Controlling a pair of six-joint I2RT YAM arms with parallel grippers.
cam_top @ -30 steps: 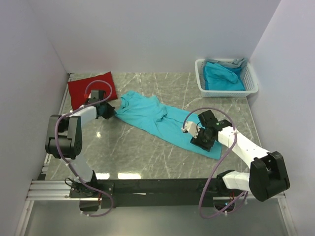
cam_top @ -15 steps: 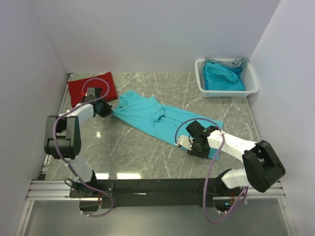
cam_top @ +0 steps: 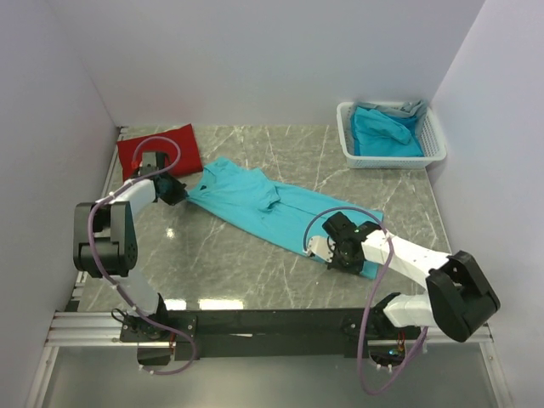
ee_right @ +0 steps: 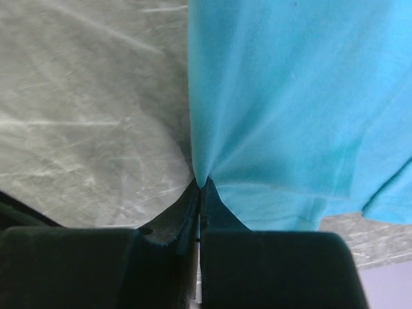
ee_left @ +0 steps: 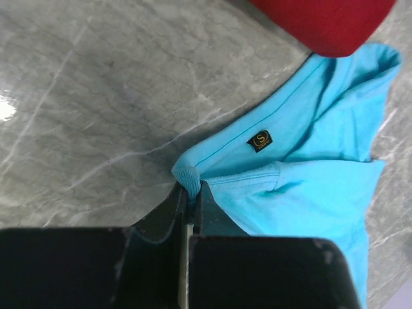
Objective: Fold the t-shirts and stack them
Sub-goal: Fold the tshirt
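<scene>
One folded red cloth shirt (cam_top: 161,146) lies at the overhead frame's upper left. A turquoise short-sleeved t-shirt (cam_top: 263,204) sprawls unfolded mid-frame on the grey marble tabletop (cam_top: 212,255), and more turquoise cloth (cam_top: 387,134) waits in the white slatted plastic basket (cam_top: 391,161) at upper right, so most folding seems left. The left gripper (ee_left: 191,192) pinches the t-shirt's neckline edge and the right gripper (ee_right: 199,185) its lower side edge. Only the left wrist view shows the small dark neck label (ee_left: 260,140) close up; only the overhead shows the basket.
</scene>
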